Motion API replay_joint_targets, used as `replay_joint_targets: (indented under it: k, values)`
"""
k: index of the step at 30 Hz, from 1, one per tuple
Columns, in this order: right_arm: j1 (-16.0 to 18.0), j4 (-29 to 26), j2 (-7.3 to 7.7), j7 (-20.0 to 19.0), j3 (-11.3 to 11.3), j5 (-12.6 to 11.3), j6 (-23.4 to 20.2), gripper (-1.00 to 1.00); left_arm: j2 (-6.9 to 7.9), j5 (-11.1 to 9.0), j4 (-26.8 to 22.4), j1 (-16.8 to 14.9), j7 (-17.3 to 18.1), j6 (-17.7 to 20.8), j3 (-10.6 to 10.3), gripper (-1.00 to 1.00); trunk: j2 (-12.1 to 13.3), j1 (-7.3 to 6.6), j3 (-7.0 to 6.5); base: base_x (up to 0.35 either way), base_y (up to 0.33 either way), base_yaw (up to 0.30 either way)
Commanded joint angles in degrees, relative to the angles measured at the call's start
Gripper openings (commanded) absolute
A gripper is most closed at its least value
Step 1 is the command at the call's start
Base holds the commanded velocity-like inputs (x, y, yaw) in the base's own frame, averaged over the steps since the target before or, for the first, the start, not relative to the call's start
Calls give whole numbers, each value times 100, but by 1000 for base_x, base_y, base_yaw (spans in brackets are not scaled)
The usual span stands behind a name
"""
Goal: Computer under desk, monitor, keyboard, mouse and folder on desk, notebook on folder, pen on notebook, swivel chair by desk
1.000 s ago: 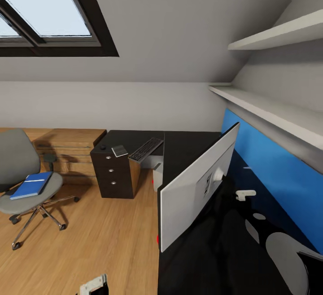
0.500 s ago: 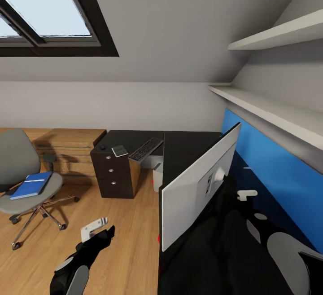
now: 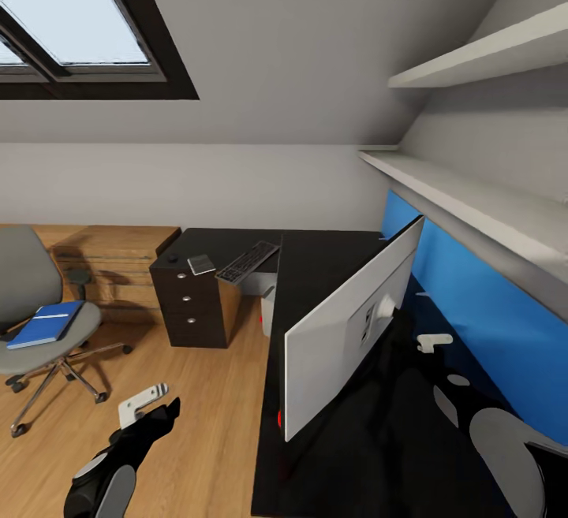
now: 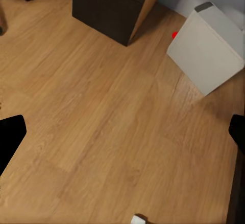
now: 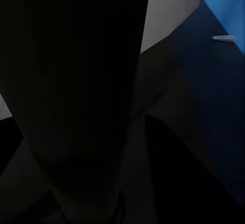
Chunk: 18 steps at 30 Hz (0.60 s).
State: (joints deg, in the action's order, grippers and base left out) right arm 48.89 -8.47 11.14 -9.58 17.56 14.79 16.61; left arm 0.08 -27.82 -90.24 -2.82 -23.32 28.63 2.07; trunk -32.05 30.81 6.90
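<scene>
We see the desk (image 3: 315,254) below the monitor (image 3: 347,329) we hold, back toward us, with keyboard (image 3: 247,261) and notebook (image 3: 201,264) at its far end. The swivel chair (image 3: 35,321) holds the folder (image 3: 46,323). Our left gripper (image 3: 143,404) hangs spread above the floor (image 3: 205,400); the right one's state we cannot tell.

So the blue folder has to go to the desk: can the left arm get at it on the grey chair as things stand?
Probably not yet: the left gripper hangs over bare wood floor, well apart from the blue folder lying on the grey swivel chair.

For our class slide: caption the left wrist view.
Open left pincer above wood floor, facing computer.
</scene>
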Motion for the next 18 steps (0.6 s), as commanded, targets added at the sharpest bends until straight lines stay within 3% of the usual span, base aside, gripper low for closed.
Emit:
replay_joint_targets:
  k: [1,4,14,18]
  values:
    - [7,2,2,-18,-42,-6,9,-100,-1,-64,-10,-4,-44,20,44,100,-10,2,11,0,-49,0]
    - [7,0,-6,-15,-42,-3,7,-100,1,-66,-19,-2,-42,27,133,100,-10,2,11,0,-15,0]
    - [7,3,2,-9,-42,-3,17,-100,-7,-66,-20,-3,-41,17,137,100,-10,2,11,0,-3,0]
    - [7,3,2,-9,-42,-3,18,-100,-8,-66,-20,-1,-41,12,143,100,-10,2,11,0,-171,0]
